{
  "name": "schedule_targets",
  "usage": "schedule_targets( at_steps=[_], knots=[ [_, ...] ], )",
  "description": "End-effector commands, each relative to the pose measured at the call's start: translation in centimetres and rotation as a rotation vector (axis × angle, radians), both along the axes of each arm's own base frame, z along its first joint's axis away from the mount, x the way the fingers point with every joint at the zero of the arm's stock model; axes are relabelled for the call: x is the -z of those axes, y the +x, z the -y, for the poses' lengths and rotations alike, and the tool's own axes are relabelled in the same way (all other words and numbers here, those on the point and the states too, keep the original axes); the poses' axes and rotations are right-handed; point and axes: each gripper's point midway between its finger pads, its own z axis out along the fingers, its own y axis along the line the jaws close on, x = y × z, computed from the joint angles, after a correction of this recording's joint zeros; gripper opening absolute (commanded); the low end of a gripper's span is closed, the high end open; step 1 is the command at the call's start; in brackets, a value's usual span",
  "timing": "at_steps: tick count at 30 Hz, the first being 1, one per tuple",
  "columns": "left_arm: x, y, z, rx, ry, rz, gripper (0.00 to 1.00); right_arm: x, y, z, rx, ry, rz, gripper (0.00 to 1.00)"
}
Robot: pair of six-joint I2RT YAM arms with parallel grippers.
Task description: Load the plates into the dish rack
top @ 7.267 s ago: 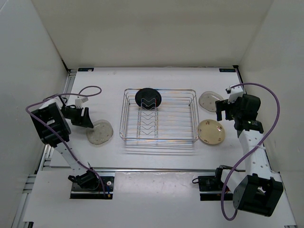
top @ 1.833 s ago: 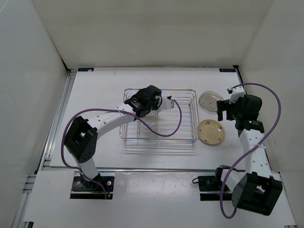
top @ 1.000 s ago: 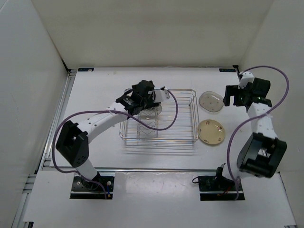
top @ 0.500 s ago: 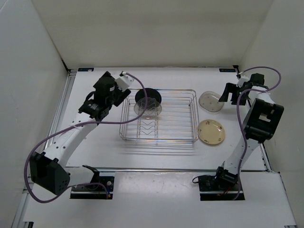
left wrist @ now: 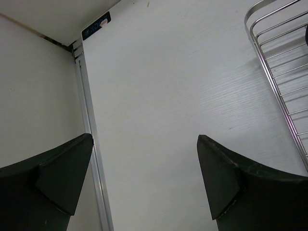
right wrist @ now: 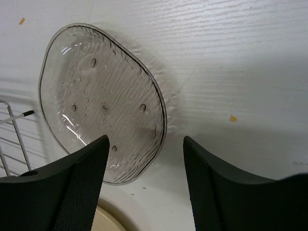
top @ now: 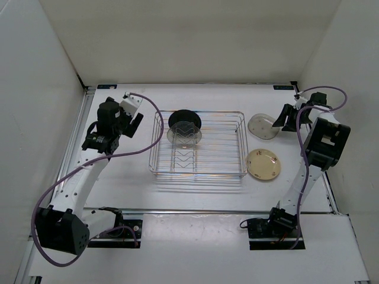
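Right jaws are spread wide with nothing between them, fingers [right wrist: 72,192] low over the table [top: 201,195] and straddling the near rim of the clear plate [right wrist: 101,103]. No contact that I can see. The wide spread and low approach look like a line-up to pinch that rim edge-on, since a plate lying flat offers no other grip. That plate sits just right of the dish rack [top: 243,142], with the right arm reaching over it from the far right corner. The cream plate [top: 263,164] lies flat on the table nearer the arm bases, close to the clear one but apart from it, and only a sliver of it shows at the bottom of the wrist view. Left jaws are also parted and empty, fingers [left wrist: 57,178] hanging over bare table well left of the rack, with just the rack's wire corner at the edge of that view. Probably parked out there to keep the rack approach free for the other arm. Inside the rack, the black plate [top: 184,118] stands on edge at the far end. A second clear plate [top: 183,134] stands right in front of it, both propped by the central prongs, so each takes one slot and the nearer slots stay free. I'd say two are loaded and two are left, with the clear plate on the right the likely next pick. It looks thin and slick, so a rim pinch could slip.
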Motion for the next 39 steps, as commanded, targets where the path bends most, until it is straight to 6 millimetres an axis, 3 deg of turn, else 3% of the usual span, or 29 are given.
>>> schedule_targets(
  at_steps=[1, 6, 10, 12, 14, 17, 20, 23, 26, 29, 30, 31, 33, 34, 35, 37, 39],
  knots=[
    [-1.5, -0.4, 0.2, 0.007, -0.042, 0.048, 1.00, -0.1, 0.6, -0.5, 0.009, 0.065, -0.003, 0.64],
    [-1.3, -0.7, -0.5, -0.012, -0.056, 0.046, 1.00, 1.0, 0.4, -1.1, 0.005, 0.110, -0.029, 0.59],
    [-0.3, -0.9, -0.8, -0.026, -0.061, 0.026, 1.00, 1.5, 0.2, -1.3, 0.008, 0.128, -0.039, 0.48],
    [-0.2, -1.1, -0.7, -0.022, -0.073, 0.025, 1.00, 2.0, 0.2, -1.4, 0.016, 0.137, -0.053, 0.37],
    [-0.2, -1.1, -1.0, -0.031, -0.073, 0.026, 1.00, 2.2, 0.3, -1.5, 0.011, 0.146, -0.050, 0.34],
    [-0.5, -1.2, -1.4, -0.040, -0.075, 0.037, 1.00, 2.7, 0.2, -1.6, 0.019, 0.154, -0.064, 0.20],
    [-0.5, -1.2, -1.7, -0.049, -0.075, 0.037, 1.00, 2.7, 0.2, -1.6, 0.019, 0.154, -0.064, 0.01],
    [-0.4, -1.4, -1.7, -0.049, -0.075, 0.037, 1.00, 3.0, -0.3, -1.8, 0.019, 0.157, -0.071, 0.00],
    [-0.2, -1.6, -1.6, -0.041, -0.078, 0.035, 1.00, 2.0, -0.4, -1.2, 0.030, 0.138, -0.042, 0.00],
    [-0.5, -1.7, -1.9, -0.049, -0.079, 0.044, 1.00, -0.3, 0.4, -0.3, 0.044, 0.070, 0.032, 0.00],
    [-0.5, -1.7, -1.9, -0.049, -0.079, 0.044, 1.00, -2.2, 0.8, 0.1, 0.050, 0.038, 0.079, 0.00],
    [-0.5, -1.7, -1.9, -0.049, -0.079, 0.044, 1.00, -3.0, 0.8, 0.5, 0.061, 0.009, 0.096, 0.00],
    [-0.5, -1.7, -1.9, -0.053, -0.088, 0.044, 1.00, -6.4, 1.4, 2.4, 0.095, -0.121, 0.181, 0.00],
    [-0.1, -1.8, -1.9, -0.054, -0.086, 0.035, 1.00, -7.6, 1.8, 2.8, 0.101, -0.175, 0.220, 0.00],
    [-0.1, -1.8, -1.9, -0.054, -0.086, 0.035, 1.00, -10.2, 1.9, 3.1, 0.114, -0.238, 0.275, 0.00],
    [0.0, -1.8, -1.7, -0.044, -0.091, 0.034, 1.00, -12.6, 2.2, 4.5, 0.149, -0.404, 0.322, 0.00],
    [0.2, -2.0, -1.9, -0.045, -0.094, 0.032, 1.00, -16.7, 2.0, 5.4, 0.166, -0.555, 0.401, 0.00]
  ],
)
